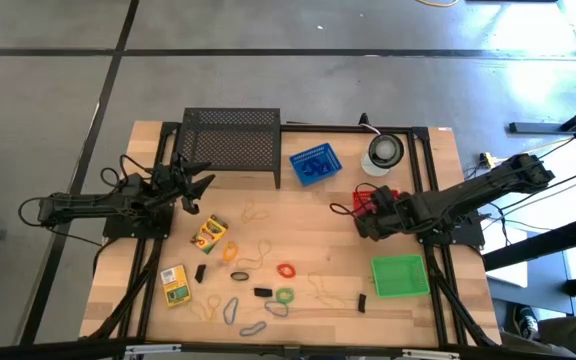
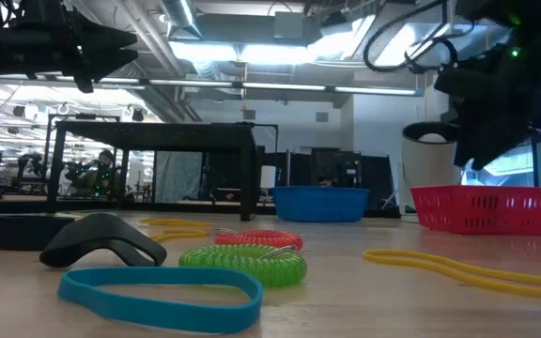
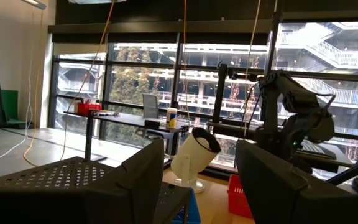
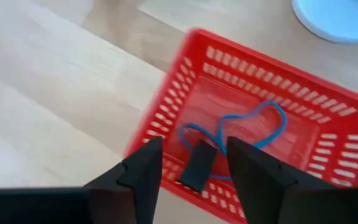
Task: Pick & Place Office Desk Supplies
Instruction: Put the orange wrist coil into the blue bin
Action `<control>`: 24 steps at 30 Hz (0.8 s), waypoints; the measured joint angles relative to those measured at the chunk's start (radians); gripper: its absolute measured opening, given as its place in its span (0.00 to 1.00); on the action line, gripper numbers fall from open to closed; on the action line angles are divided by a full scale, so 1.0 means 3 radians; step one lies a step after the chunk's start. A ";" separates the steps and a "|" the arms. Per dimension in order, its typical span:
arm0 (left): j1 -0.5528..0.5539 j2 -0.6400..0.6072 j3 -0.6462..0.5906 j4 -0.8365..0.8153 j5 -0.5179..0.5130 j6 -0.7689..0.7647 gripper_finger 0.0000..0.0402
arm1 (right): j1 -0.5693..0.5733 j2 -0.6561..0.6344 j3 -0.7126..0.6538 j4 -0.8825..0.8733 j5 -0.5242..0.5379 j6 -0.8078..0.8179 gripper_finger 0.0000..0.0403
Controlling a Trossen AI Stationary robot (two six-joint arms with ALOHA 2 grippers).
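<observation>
The right gripper (image 4: 191, 165), fingers spread, hovers over the red basket (image 4: 166, 112) (blue band (image 4: 253, 124) and seemingly a black clip (image 4: 199, 167) inside), so drop-off looks finished; next, fetch supplies toward seven o'clock, while the left gripper (image 3: 197, 180) waits spread by the rack (image 1: 230, 140).

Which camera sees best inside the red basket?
The right wrist view: it looks down into the red basket, showing a blue rubber band and a black clip inside. The high view mostly hides it under the right gripper. The low view shows only its side; the left wrist view, a corner.
</observation>
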 joint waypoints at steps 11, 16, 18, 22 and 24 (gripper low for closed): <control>0.0000 0.0000 0.0000 0.0000 0.0000 0.0000 0.48 | 0.0000 0.0000 0.0387 0.1438 0.0462 -0.1481 0.41; -0.0001 -0.0001 0.0000 0.0000 0.0000 0.0000 0.48 | 0.0000 0.0068 0.0387 0.2215 0.0473 -0.2321 0.41; 0.0000 -0.0001 0.0000 0.0000 0.0000 0.0000 0.48 | 0.0000 0.0124 0.0387 0.2420 0.0471 -0.2565 0.41; 0.0000 0.0000 0.0000 -0.0015 0.0000 0.0000 0.48 | 0.0000 0.0285 0.0386 0.2766 0.0469 -0.2957 0.41; -0.0001 -0.0001 0.0000 -0.0026 0.0000 0.0000 0.48 | 0.0000 0.0402 0.0386 0.2927 0.0439 -0.3079 0.41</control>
